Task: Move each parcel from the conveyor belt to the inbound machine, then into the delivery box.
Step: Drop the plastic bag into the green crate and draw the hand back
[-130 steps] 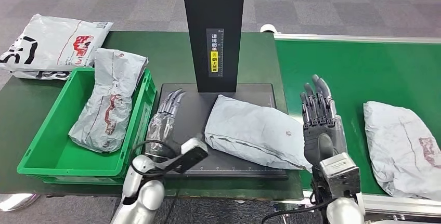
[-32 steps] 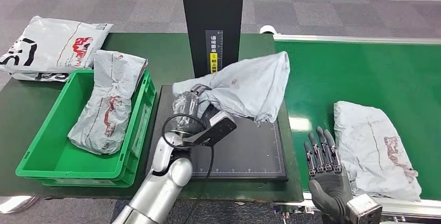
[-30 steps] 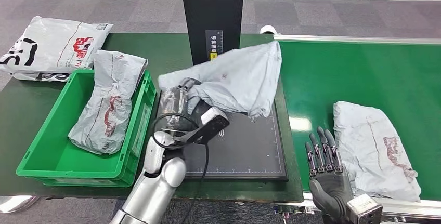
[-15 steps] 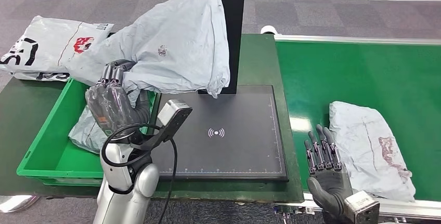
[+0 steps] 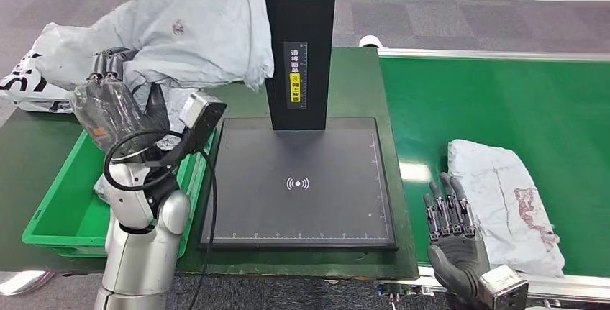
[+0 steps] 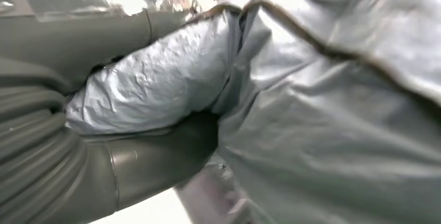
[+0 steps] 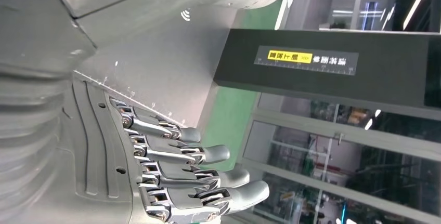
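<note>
- While three other parcels lie below, one grey parcel [image 5: 194, 26] is gripped by the raised left hand [image 5: 115, 108] above the green box [image 5: 54, 213].
- One black scanner plate [image 5: 298, 180] is seen mid-bench.
- Beside the belt parcel [image 5: 500, 202], the right hand [image 5: 453, 234] is held upright, fingers apart, holding nothing.

Grey parcel [image 5: 194, 29] aloft, seemingly above green box [image 5: 54, 213].

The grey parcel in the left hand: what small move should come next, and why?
Probably lower it into the green box. The left hand holds the grey parcel lifted above that box, and the scanner plate is already bare.
</note>
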